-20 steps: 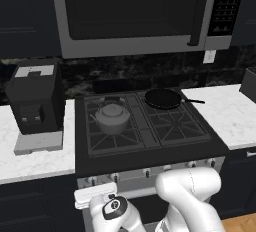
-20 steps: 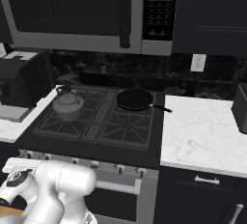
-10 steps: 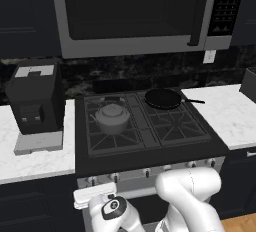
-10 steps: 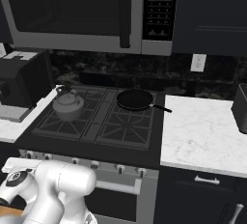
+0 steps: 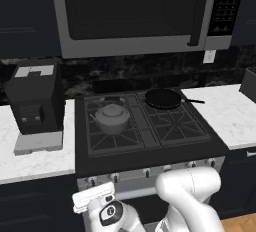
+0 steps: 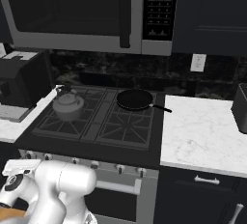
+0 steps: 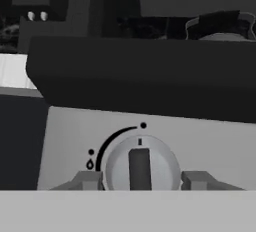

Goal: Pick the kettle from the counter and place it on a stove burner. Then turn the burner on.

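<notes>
Kettle (image 5: 112, 117) sits on the left side (image 5: 111, 126) of the stove (image 5: 145, 148), upright with its lid on; the right base view shows it (image 6: 68, 105) at the stove's far left, near the coffee machine (image 6: 21, 78). A black frying pan (image 5: 162, 97) rests on the rear right burner, handle pointing toward the white counter (image 5: 227, 113). The gripper (image 7: 141, 180) is low in front of the stove, facing the leftmost knob (image 7: 140, 165). Its two fingers (image 7: 90, 180) stand open on either side of the knob, close to its rim; whether they touch it cannot be told. The knob's bar stands upright, beneath a short tick mark.
</notes>
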You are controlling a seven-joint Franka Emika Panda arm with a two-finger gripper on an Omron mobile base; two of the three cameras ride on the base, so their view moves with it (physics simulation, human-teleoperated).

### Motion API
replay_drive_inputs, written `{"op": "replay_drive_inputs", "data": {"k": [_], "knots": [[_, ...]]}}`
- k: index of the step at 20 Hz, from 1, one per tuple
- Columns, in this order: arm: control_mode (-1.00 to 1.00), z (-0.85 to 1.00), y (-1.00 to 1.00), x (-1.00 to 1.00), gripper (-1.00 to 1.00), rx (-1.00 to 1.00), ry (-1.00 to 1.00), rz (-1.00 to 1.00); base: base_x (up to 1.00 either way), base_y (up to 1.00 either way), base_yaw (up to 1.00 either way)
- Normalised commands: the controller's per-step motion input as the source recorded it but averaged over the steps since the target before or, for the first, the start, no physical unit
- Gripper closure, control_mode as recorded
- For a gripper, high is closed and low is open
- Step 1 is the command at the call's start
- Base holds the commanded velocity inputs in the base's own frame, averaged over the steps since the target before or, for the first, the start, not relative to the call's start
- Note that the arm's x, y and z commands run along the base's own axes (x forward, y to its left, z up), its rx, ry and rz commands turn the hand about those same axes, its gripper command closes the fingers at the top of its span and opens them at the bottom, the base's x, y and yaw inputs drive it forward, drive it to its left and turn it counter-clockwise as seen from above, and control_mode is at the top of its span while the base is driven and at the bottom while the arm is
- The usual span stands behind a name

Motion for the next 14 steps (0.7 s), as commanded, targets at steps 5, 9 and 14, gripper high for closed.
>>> {"op": "replay_drive_inputs", "data": {"k": [5, 9, 14], "knots": [[-1.0, 0.34, 0.14, 0.0, 1.0, -0.31, -0.23, 0.2, 0.0, 0.0, 0.0], [-1.0, 0.37, 0.25, 0.0, 1.0, -0.32, -0.17, 0.17, 0.0, 0.0, 0.0], [-1.0, 0.36, 0.27, -0.08, 1.0, -0.26, -0.21, 0.12, 0.0, 0.0, 0.0]]}}
